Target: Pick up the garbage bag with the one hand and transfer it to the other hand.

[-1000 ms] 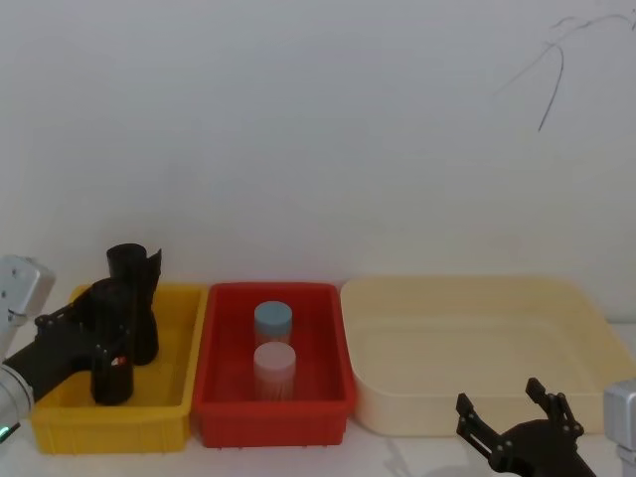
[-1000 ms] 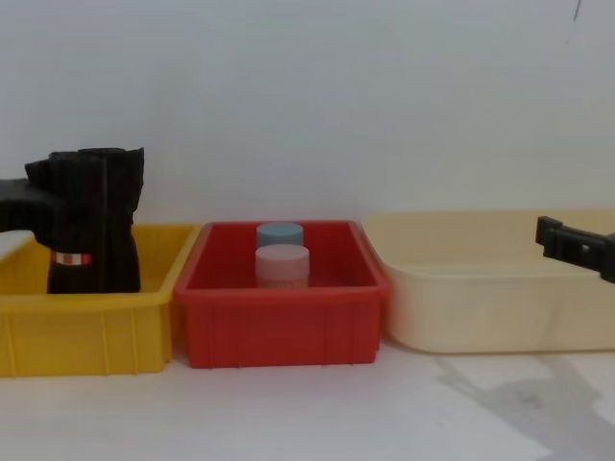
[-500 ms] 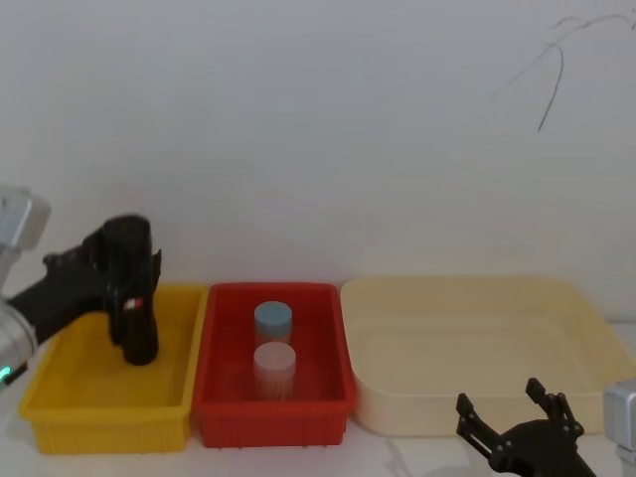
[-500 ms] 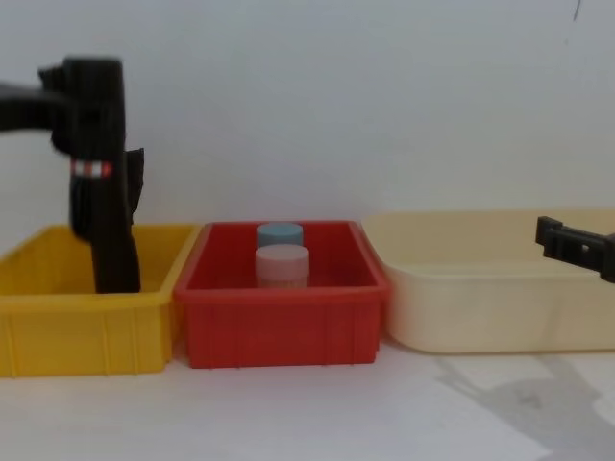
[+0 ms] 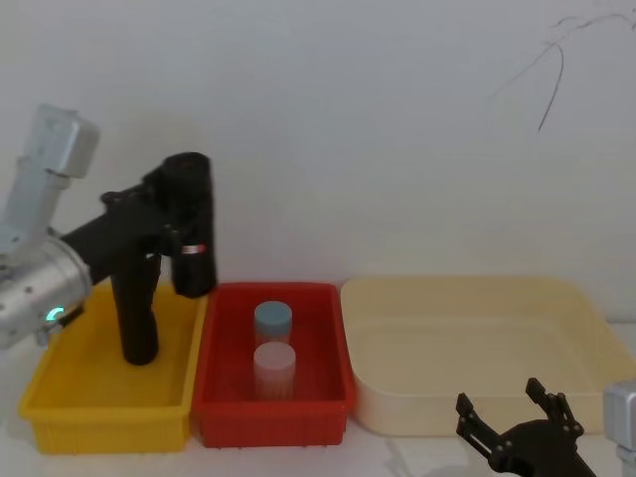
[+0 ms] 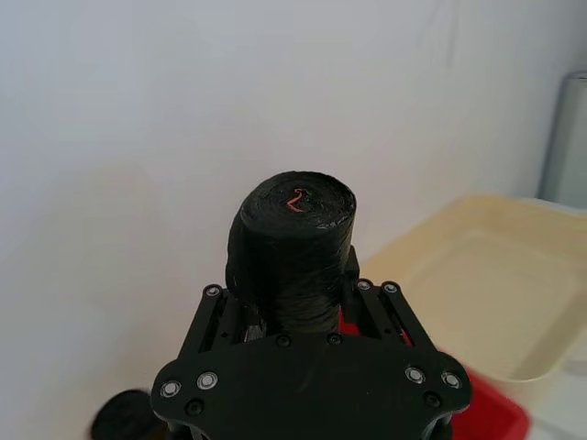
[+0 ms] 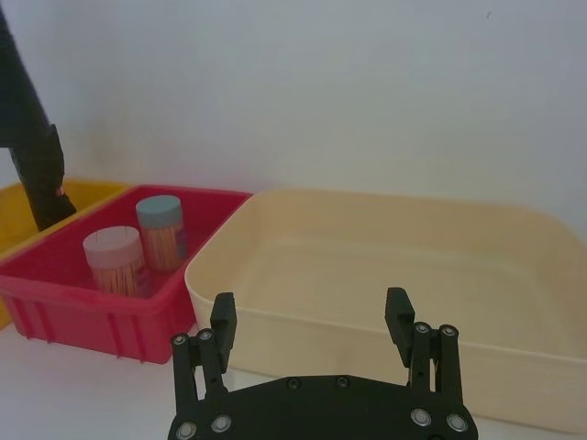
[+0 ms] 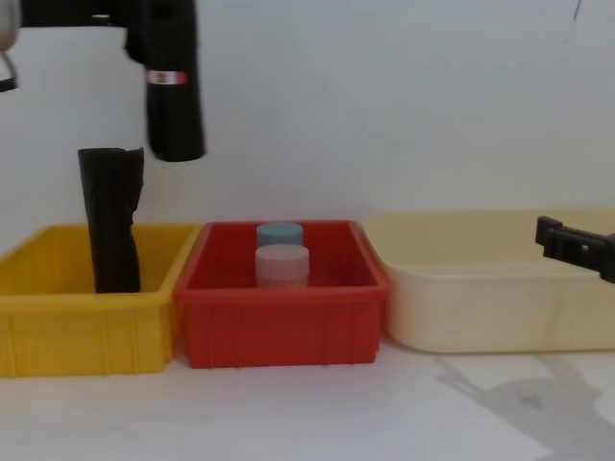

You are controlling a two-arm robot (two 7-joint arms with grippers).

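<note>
Lifted since a moment ago, the garbage bag (image 8: 173, 106) now hangs clear above the yellow bin (image 8: 58, 327), clamped roughly upright between the closed jaws of the left gripper (image 6: 292, 298) — pickup done, handover pending. Below those jaws stands the unlabelled black roll (image 8: 110, 221). Well apart and lower, the right gripper (image 7: 310, 310) waits, jaws spread wide and empty, just before the cream tub (image 7: 385, 266). White bench (image 8: 307, 413), bare white wall.

We see a white desk (image 8: 307, 413) carrying three bins in one row: a yellow bin (image 8: 77, 336) on our left, a red bin (image 8: 279, 331) just beside it, and a wide cream tub (image 8: 480, 312) at the right.
</note>
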